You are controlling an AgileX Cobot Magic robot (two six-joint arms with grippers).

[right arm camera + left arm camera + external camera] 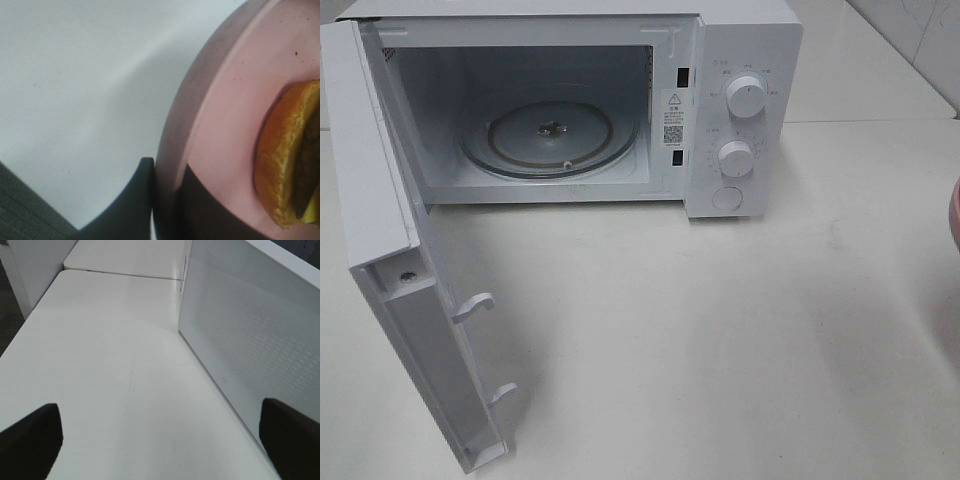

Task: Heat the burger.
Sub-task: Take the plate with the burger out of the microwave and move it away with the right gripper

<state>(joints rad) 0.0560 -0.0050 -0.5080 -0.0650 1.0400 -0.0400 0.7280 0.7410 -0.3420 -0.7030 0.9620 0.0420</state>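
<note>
The burger [287,160], with a golden-brown bun, lies on a pink plate [225,125] in the right wrist view. My right gripper [167,167] is shut on that plate's rim, one finger under it and one on top. In the exterior view only a sliver of the pink plate [955,215] shows at the right edge, and neither arm appears there. My left gripper [160,440] is open and holds nothing, high over the table beside the outer face of the microwave door [250,330].
A white microwave [740,60] stands at the back of the white table [720,340]. Its door [380,180] is swung wide open to the left, and a bare glass turntable [550,135] sits inside. Two knobs and a button are on its right panel.
</note>
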